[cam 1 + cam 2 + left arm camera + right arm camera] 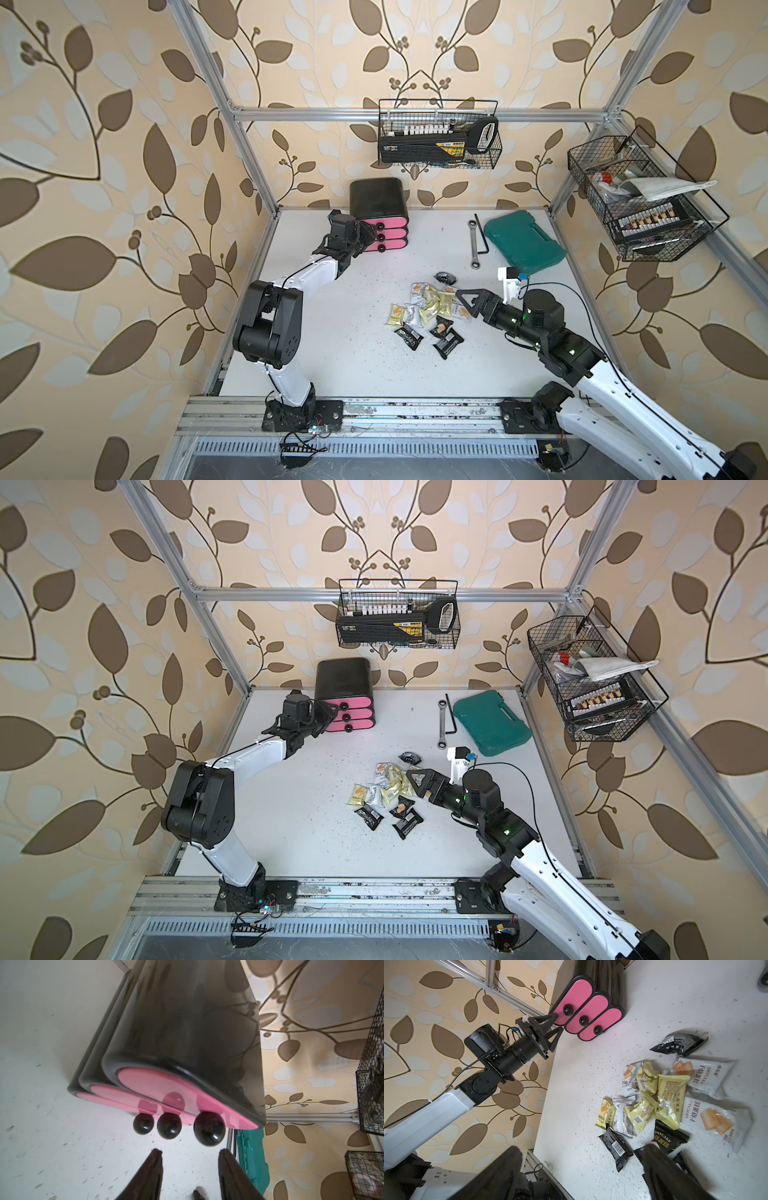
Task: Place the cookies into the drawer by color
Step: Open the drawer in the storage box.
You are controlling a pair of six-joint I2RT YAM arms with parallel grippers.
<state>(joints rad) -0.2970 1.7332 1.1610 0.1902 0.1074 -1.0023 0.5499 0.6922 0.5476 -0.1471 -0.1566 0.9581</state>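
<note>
Step judged: one front of the drawer [376, 197] is to be pulled open by the left tool [190, 1154]. Its jaws are parted, nothing gripped, tips just short of the knobs [169, 1128]. The jaws appear to open along the knob column, so a single knob must be centred between them or a neighbour could be caught. Closing behind the ball is advised, then a straight pull along the slide line, no lift, or the whole unit may be dragged.

The right tool [462, 300] is released wide and empty, held over the cookies [428, 309].

The drawer is stood at the back left of the bench [332, 353], pink fronts faced toward the robot side, long axis run front-to-back. The cookies are heaped mid-bench, right of centre, flat, long axes mixed.
</note>
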